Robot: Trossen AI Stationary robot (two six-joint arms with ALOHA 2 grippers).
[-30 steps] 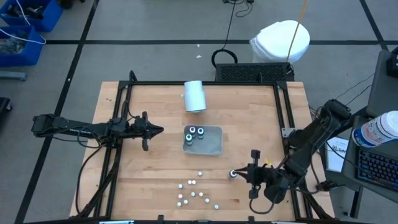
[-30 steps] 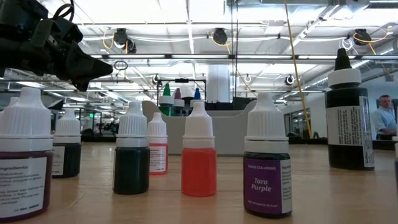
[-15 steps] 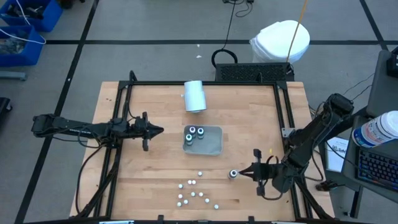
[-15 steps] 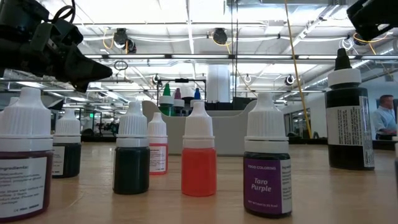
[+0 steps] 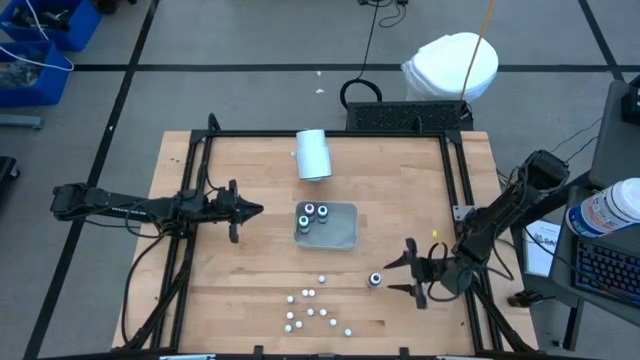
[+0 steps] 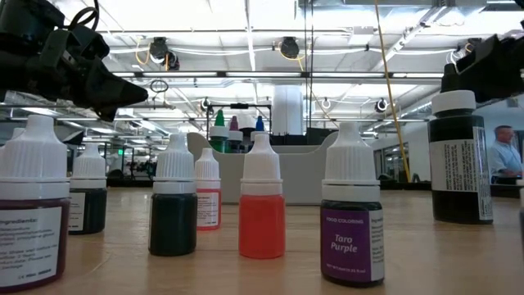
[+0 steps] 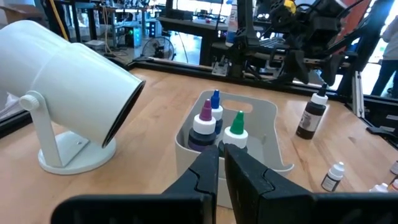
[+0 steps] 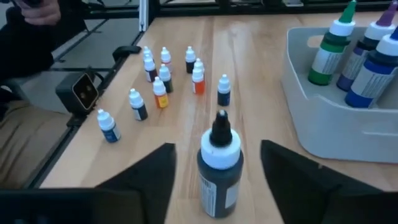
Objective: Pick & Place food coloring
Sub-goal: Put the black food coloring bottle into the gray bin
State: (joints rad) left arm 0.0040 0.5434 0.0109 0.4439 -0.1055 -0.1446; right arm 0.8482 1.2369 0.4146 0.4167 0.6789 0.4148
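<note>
Alignment first: the right pincer point(image 5: 400, 274) stands released, fingers spread either side of the dark bottle point(image 5: 375, 280), upright on the worktop point(image 5: 250, 270) near the tray point(image 5: 345, 235). Centre it, then close squarely below the cap. The left pincer point(image 5: 255, 210) waits clenched.

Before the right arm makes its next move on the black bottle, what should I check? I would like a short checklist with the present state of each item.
1. Right tool open: ok, its fingers stand wide apart.
2. Dark food coloring bottle with black tip and white collar upright: ok.
3. Bottle between the fingers, not gripped: ok, gaps show on both sides.
4. Grey rectangular plastic tray has room: ok, three bottles at one end.
5. Small whitish bottles apart from the tool: ok.
6. Left tool away from the tray: ok, it is shut and beside it.
</note>
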